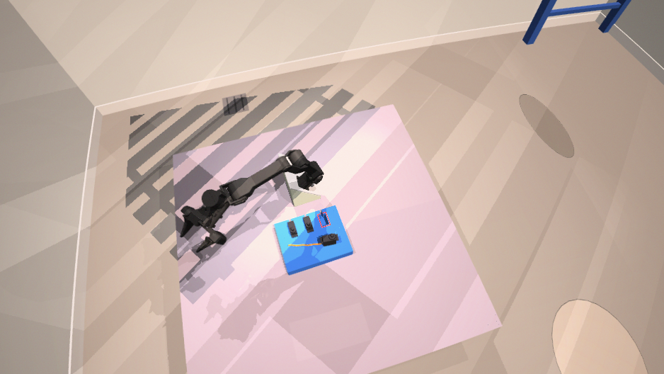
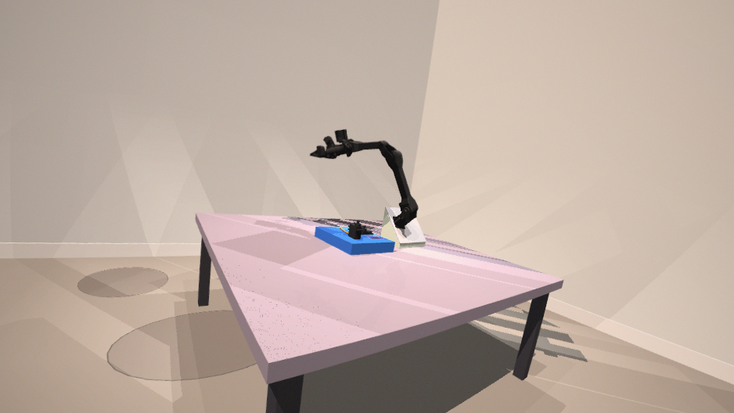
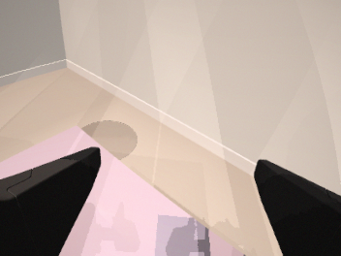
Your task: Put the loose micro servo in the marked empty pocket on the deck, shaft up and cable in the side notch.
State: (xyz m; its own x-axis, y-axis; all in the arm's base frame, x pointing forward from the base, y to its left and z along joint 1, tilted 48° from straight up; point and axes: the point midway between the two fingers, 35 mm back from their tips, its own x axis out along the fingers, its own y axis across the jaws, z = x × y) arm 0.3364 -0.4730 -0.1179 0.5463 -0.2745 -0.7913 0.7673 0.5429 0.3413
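The loose micro servo (image 1: 329, 239) (image 2: 354, 231) is a black block standing on the blue deck (image 1: 297, 263) (image 2: 372, 248), its output shaft seemingly up. Its orange cable (image 1: 304, 244) runs left across the deck in the top view. The marked pocket (image 1: 325, 219), outlined in dashed red and white, lies empty near the deck's edge on the arm base's side. Two other black servos (image 1: 292, 228) (image 1: 308, 224) sit in a row beside it. My gripper (image 1: 190, 242) (image 2: 311, 153) (image 3: 178, 162) is open and empty, high above the table and well away from the loose servo.
A cream wedge-shaped stand (image 1: 306, 198) (image 2: 413, 241) under the arm's base stands close to the deck. The pink table top (image 1: 418, 278) (image 2: 359, 287) carries both. The arm (image 1: 260, 178) (image 2: 403, 177) reaches past the deck's left side in the top view. A blue frame (image 1: 539, 20) stands on the floor far off.
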